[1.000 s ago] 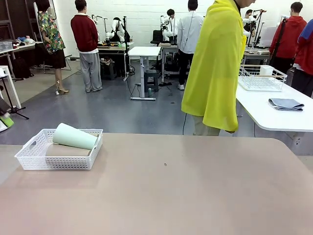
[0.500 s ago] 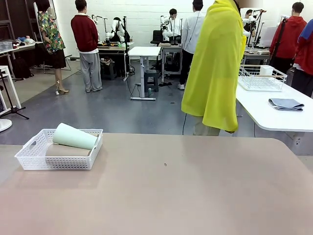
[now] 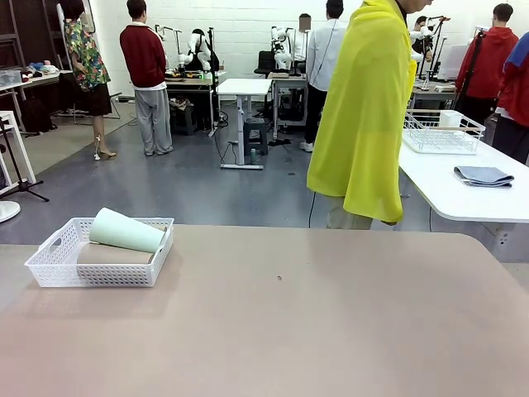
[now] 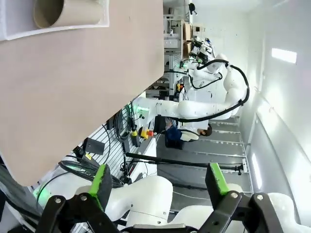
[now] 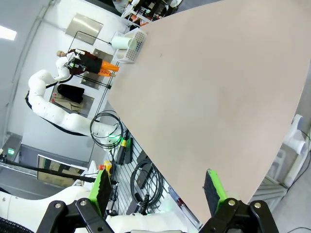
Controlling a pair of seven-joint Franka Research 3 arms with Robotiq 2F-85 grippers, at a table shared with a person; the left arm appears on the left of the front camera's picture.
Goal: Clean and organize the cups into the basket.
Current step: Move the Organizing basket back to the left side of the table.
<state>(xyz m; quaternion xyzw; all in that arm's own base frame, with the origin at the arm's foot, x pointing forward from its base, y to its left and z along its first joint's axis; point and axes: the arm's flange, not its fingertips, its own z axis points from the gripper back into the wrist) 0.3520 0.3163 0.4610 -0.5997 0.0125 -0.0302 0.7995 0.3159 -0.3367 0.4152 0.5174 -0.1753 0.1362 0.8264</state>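
Note:
The white lattice basket [image 3: 50, 266] stands at the far left of the brown table. A tan-brown cup [image 3: 111, 255] lies on its side inside it, and a pale mint-green cup [image 3: 126, 231] rests across the top of it. In the left wrist view the tan cup [image 4: 68, 11] shows its open mouth in the basket [image 4: 14, 29] at the top left, far from my left gripper [image 4: 162, 182], whose jaws stand open and empty. My right gripper [image 5: 157, 190] is open too, off the table's edge, with the basket [image 5: 133, 44] and mint cup [image 5: 121, 41] far off.
A person in a yellow cape [image 3: 364, 107] stands at the far edge of the table, turned away. A white table [image 3: 463, 194] at the right carries a wire basket [image 3: 440, 132] and a folded grey cloth [image 3: 483, 175]. The other arm [image 4: 194, 109] shows in the left wrist view.

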